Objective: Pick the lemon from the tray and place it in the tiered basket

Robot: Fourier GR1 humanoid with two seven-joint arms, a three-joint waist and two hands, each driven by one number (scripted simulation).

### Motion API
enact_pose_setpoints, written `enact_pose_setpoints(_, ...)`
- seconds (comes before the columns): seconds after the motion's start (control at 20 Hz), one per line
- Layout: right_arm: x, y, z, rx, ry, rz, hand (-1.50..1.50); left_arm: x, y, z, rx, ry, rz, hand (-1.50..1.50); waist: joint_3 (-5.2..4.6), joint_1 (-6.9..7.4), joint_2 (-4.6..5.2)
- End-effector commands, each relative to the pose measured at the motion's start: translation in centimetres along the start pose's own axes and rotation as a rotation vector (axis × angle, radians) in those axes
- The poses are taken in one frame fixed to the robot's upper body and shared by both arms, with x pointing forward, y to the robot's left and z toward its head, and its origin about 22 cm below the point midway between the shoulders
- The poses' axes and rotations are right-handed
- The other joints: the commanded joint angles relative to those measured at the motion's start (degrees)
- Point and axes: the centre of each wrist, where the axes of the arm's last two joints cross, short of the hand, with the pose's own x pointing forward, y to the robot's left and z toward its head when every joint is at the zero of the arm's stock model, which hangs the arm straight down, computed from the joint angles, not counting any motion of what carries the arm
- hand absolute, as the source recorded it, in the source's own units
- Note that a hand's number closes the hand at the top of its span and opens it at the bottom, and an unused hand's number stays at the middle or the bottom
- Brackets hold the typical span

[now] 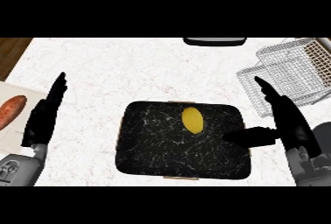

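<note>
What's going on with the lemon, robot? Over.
Both hands open: left hand resting, right hand beside tray. Lemon on tray, untouched. Tiered basket far right, path unobstructed.

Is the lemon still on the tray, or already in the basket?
On the tray: the lemon lies on the dark tray, untouched; the tiered basket holds nothing visible.

The bench (129, 65) looks like pale veined marble. Left of the right robot hand (287, 120), the tray (155, 148) is black white-veined stone; beyond it, the basket (291, 70) is wire mesh.
</note>
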Motion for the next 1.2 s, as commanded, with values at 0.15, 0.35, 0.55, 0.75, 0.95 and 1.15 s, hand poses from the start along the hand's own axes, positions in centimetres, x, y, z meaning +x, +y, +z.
enact_pose_setpoints(0.15,5.8,1.1,-1.6,0.053,0.171,0.084,-1.5,0.8,-1.3,-1.0,-0.01,-0.004,0.019,0.0,0.15,-0.28,0.16)
enact_pose_setpoints(0.35,6.3,3.4,-2.9,0.132,0.241,0.108,-1.5,-0.3,-1.1,0.3,0.002,-0.005,0.001,0.0,0.17,0.23,0.08)
enact_pose_setpoints(0.55,7.2,5.1,-3.9,0.173,0.31,0.138,-1.5,1.3,0.2,-0.7,-0.005,0.001,0.005,0.0,0.18,0.01,0.0)
enact_pose_setpoints(0.75,7.9,6.7,-3.8,0.18,0.329,0.204,-1.5,0.5,0.8,-0.1,-0.014,0.006,0.009,0.0,0.17,-0.03,-0.06)
enact_pose_setpoints(0.95,6.8,7.4,-4.0,0.208,0.364,0.223,-1.5,-0.1,-0.3,1.2,-0.022,0.003,0.012,0.0,0.2,-0.36,-0.2)
enact_pose_setpoints(1.15,5.9,8.4,-3.7,0.203,0.338,0.23,-1.5,-0.1,0.8,0.3,0.025,0.009,-0.001,0.0,0.21,-0.84,-0.13)
